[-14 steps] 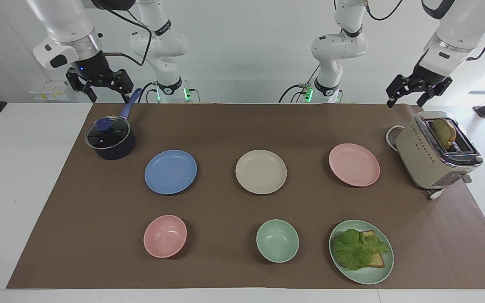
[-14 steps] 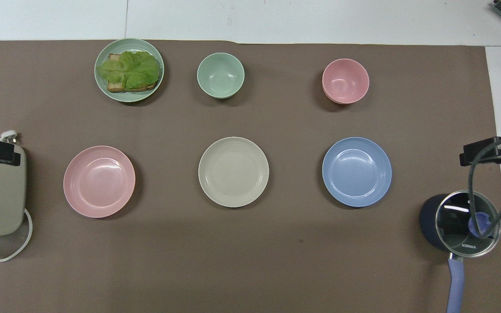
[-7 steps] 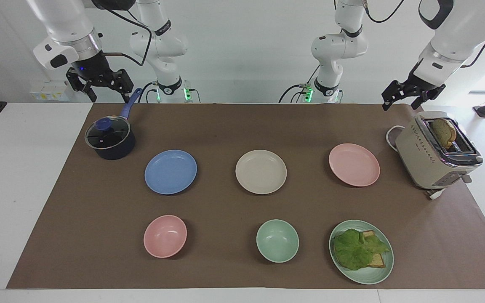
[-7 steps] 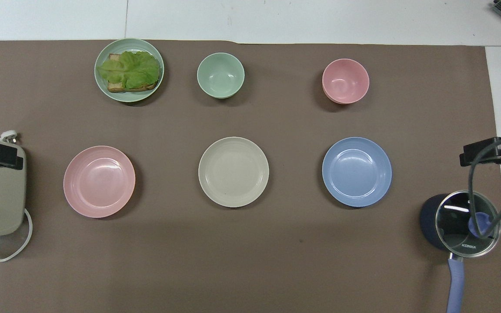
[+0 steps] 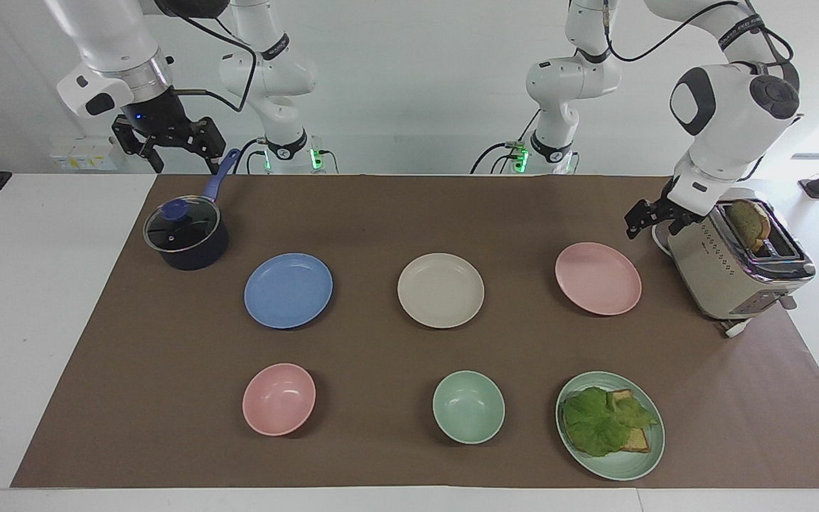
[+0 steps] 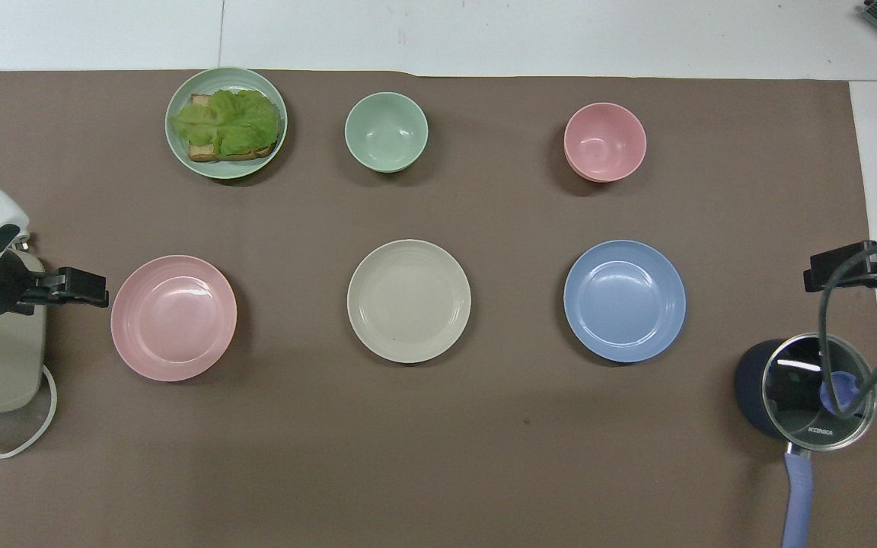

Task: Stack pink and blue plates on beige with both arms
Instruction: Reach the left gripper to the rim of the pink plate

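nothing stacked yet: left gripper (image 5: 650, 219) well above the table near pink plate (image 5: 598, 278), jaws spread to grab its rim, right gripper (image 5: 168, 142) waiting spread-jawed above pot (image 5: 185, 235), beige plate (image 5: 441, 290) bare between.

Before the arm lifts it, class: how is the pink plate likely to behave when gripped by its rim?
The pink plate looks stiff, so it should keep its shape rather than flop. It appears thin and shallow, probably light for its width. Its low rim lies close to the brown mat, so the left pincer, open beside the toaster, may find little to catch, and it could slide.
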